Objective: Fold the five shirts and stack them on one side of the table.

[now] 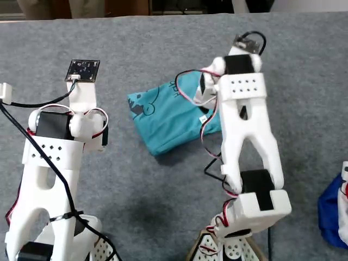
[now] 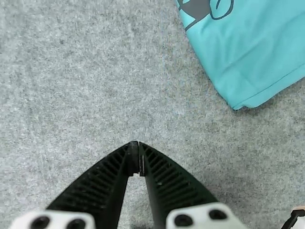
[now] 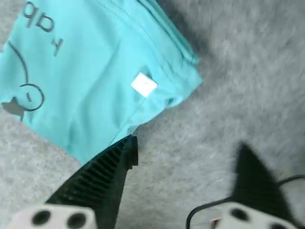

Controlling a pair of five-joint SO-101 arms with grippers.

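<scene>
One folded shirt (image 1: 168,117) lies mid-table (image 1: 136,201). The left gripper (image 2: 135,148) is over bare table to the left of the shirt, near its corner but apart from it. The right gripper (image 3: 188,145) is at the shirt's right edge, one finger at the cloth's border, the other over table. A second garment (image 1: 333,215) is bunched at the table's right edge, well apart from the shirt.

White arms (image 1: 247,117), black servos (image 1: 51,125), red-black cables (image 1: 204,130), ribbed black gripper (image 2: 138,152).

A folded teal cotton shirt (image 1: 168,119) with a dark line drawing printed on it lies flat as a tilted rectangle, just above the middle of the high view. A crumpled dark blue shirt (image 1: 329,215) sits bunched at the lower right edge.
</scene>
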